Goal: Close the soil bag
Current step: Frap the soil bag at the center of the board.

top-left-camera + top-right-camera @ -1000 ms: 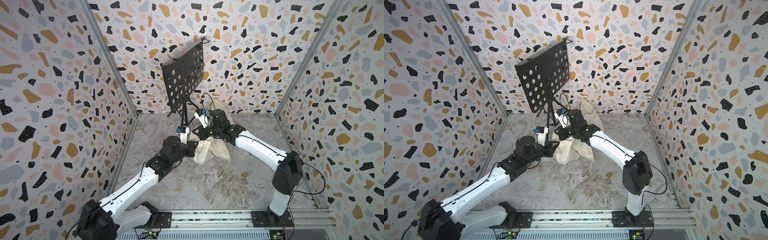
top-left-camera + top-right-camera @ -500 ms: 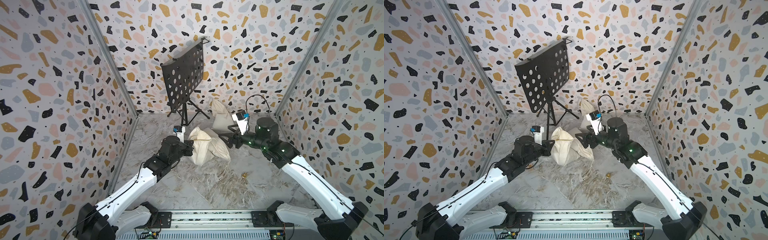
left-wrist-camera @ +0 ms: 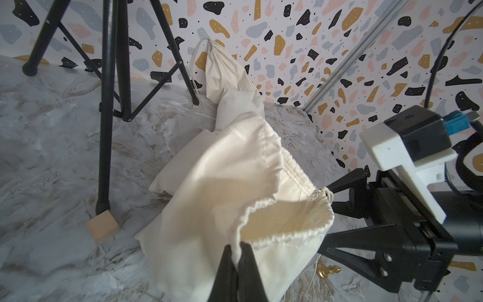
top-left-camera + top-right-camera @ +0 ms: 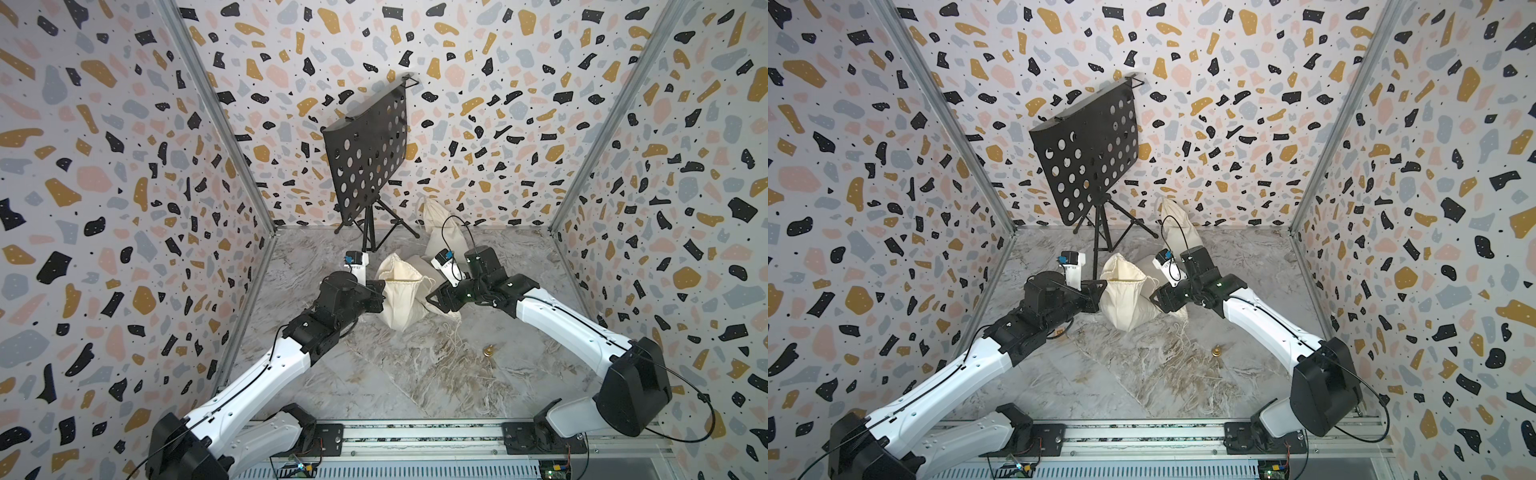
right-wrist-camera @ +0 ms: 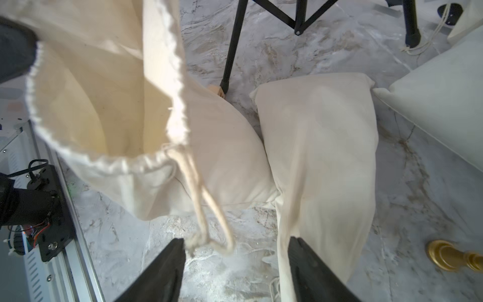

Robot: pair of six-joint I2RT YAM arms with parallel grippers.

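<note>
The soil bag [image 4: 401, 301] [image 4: 1125, 301] is a cream cloth drawstring sack in the middle of the floor, with its mouth wide open. My left gripper [image 4: 380, 291] [image 3: 236, 248] is shut on the bag's rim and holds that side up. The right gripper [image 4: 432, 299] [image 5: 236, 243] is open at the bag's other side, near the height of its mouth. The drawstring [image 5: 201, 204] hangs from the mouth in a loop. Its knotted end dangles right at one fingertip, between the open jaws, and nothing is gripped. I can see into the bag.
A black music stand [image 4: 365, 153] rises behind the bag, one leg on a wooden block [image 3: 102, 227]. A tied cream sack [image 4: 432, 220] leans on the back wall and another [image 5: 321, 157] lies beside the soil bag. A gold chess piece [image 4: 489, 351] lies on the floor.
My right arm left the bag, swung out to the right with jaws opening, and has come back beside the bag's mouth. The left gripper has kept its hold on the rim.
</note>
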